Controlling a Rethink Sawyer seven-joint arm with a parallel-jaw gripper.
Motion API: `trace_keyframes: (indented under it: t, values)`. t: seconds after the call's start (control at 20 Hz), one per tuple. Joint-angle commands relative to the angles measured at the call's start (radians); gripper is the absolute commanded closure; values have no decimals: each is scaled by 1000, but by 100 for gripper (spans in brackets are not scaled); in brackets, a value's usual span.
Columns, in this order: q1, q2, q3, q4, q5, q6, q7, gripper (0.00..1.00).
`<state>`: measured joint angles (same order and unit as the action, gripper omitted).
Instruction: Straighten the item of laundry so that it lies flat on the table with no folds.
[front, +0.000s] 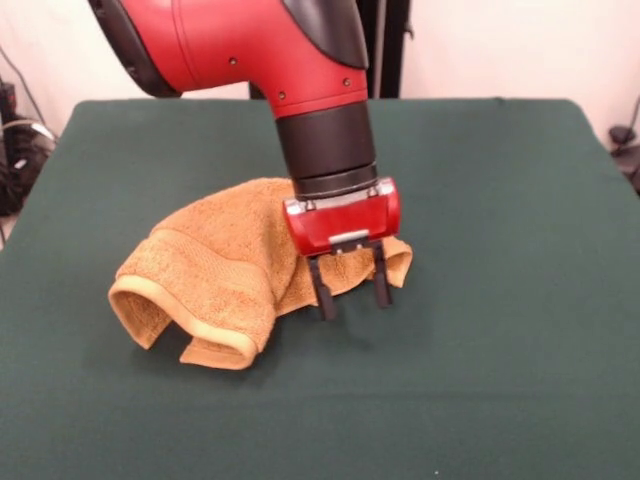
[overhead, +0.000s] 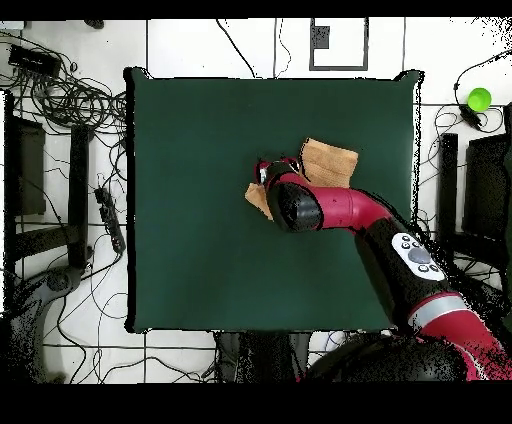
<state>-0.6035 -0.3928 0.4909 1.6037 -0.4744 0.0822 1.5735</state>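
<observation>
**A:** Item one, the towel (front: 225, 265). Where do you have it?

**B:** You have it near the middle of the table (front: 500, 380), orange-tan terry, one piece. Condition: bunched and humped. In the front view its left end curls over on itself, hemmed edge rolled under, and a woven band runs across the hump. The right part trails off behind the gripper. From overhead you see only one flat patch and a small corner; the arm hides the rest.

**A:** Item two, the gripper (front: 352, 295). State of the jaws?

**B:** Jaws apart, moderately wide, pointing down. Their tips sit at or just above the table, at the near right edge of the towel. Nothing shows between them, so you are holding no cloth as far as the front view lets you judge. Whether the tips touch the table, you cannot tell.

**A:** Progress against the task?

**B:** By my reading, little is done. The towel is not flat: at least one fold-over on the left and a raised middle remain. What is left for you: take an edge or corner, draw it outward, uncurl the left end, then smooth the hump. The table has ample bare room on every side for that.
</observation>
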Motion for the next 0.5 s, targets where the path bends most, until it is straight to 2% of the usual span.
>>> trace_keyframes:
  t: [0.05, 0.3, 0.5]
  values:
    - [-49, 64, 215, 113, -61, 125, -81, 0]
    - [-121, 111, 304, 144, -79, 221, -182, 0]
    - [-128, 123, 308, 136, -88, 283, -201, 0]
